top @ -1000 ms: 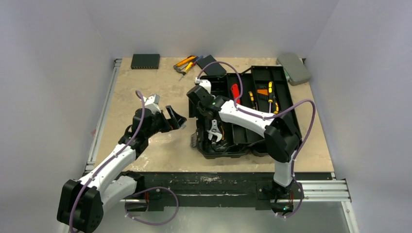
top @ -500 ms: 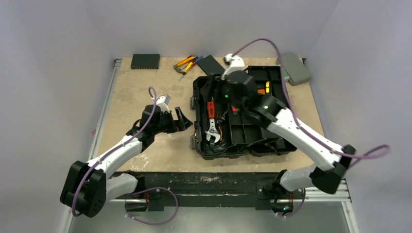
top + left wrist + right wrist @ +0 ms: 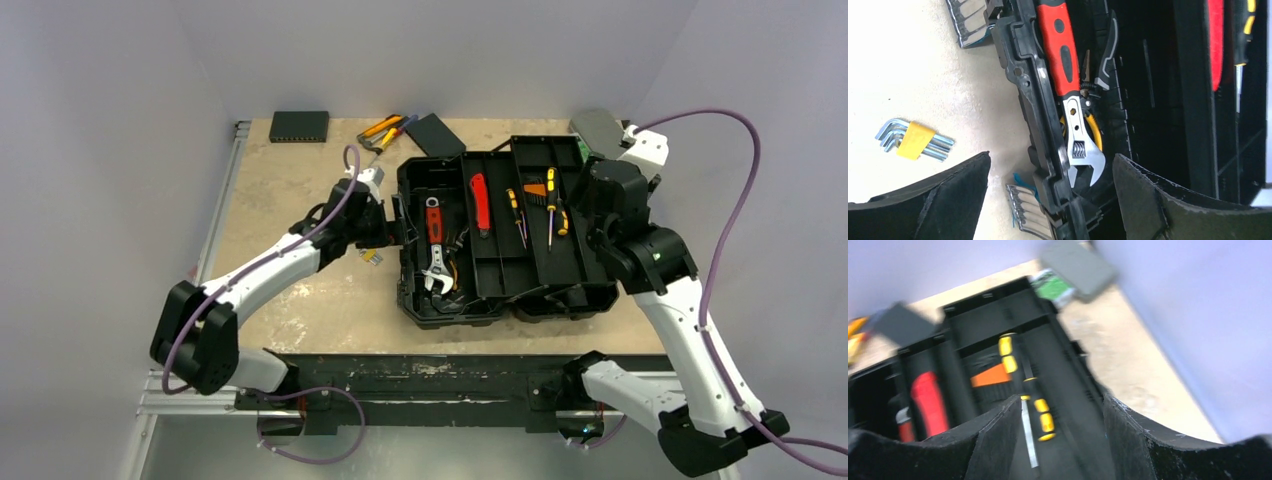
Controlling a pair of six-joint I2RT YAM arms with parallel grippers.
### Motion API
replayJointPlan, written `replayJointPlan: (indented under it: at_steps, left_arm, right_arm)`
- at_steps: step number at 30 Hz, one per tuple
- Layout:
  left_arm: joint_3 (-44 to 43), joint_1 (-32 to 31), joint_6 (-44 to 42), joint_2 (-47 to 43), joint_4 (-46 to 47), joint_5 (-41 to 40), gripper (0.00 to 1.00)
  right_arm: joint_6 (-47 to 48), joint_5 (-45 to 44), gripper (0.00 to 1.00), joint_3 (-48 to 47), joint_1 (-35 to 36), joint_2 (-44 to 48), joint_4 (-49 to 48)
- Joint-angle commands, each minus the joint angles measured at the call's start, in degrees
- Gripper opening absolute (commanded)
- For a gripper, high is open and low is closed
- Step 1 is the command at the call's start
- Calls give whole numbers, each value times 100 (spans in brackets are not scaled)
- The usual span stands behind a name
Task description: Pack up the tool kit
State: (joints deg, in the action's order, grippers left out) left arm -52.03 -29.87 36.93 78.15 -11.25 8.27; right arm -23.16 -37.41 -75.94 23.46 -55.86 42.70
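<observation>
The black toolbox (image 3: 405, 250) lies open mid-table with its tray (image 3: 580, 270) on the right. A red-handled adjustable wrench (image 3: 433, 235) lies in its left bay and also shows in the left wrist view (image 3: 1060, 50). A red-handled tool (image 3: 482, 200) and yellow-black screwdrivers (image 3: 553, 200) lie in the tray. My left gripper (image 3: 390, 228) is open and empty, its jaws straddling the box's left wall (image 3: 1040, 125) in the left wrist view (image 3: 1050, 157). My right gripper (image 3: 597, 222) is open and empty over the tray's right side, above a yellow-black screwdriver (image 3: 1040, 412) in the right wrist view (image 3: 1060, 399).
A hex key set in a yellow holder (image 3: 370, 257) lies on the table left of the box (image 3: 913, 140). Orange-yellow tools (image 3: 385, 130) and a flat black box (image 3: 434, 133) lie at the back. A grey case sits back right. Another black box (image 3: 299, 125) sits back left.
My right arm swung from over the box's left bay across to its right edge. My left arm reached right, bringing its open jaws to the box's left wall.
</observation>
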Motion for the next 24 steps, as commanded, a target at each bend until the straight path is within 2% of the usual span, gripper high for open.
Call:
replayJointPlan:
  at_steps: [1, 6, 8, 17, 18, 24]
  left_arm:
    - [-489, -101, -34, 608, -512, -179, 86]
    - [-662, -117, -47, 1122, -500, -224, 78]
    - [-754, -114, -85, 1259, -521, -226, 70]
    - [-466, 74, -260, 1023, -646, -941, 3]
    - [-393, 146, -249, 973, -639, -927, 0]
    - [-126, 425, -240, 673, -572, -1063, 0]
  right_arm:
    - [134, -2455, 60, -142, -80, -221, 745]
    - [15, -2506, 60, -128, -172, -69, 826]
    - [7, -2467, 61, -28, -234, 33, 756]
    - [266, -1282, 62, 637, -1414, 32, 284]
    - [280, -1078, 62, 702, -1574, 57, 195]
    - [42, 782, 62, 1291, -2537, 200, -467]
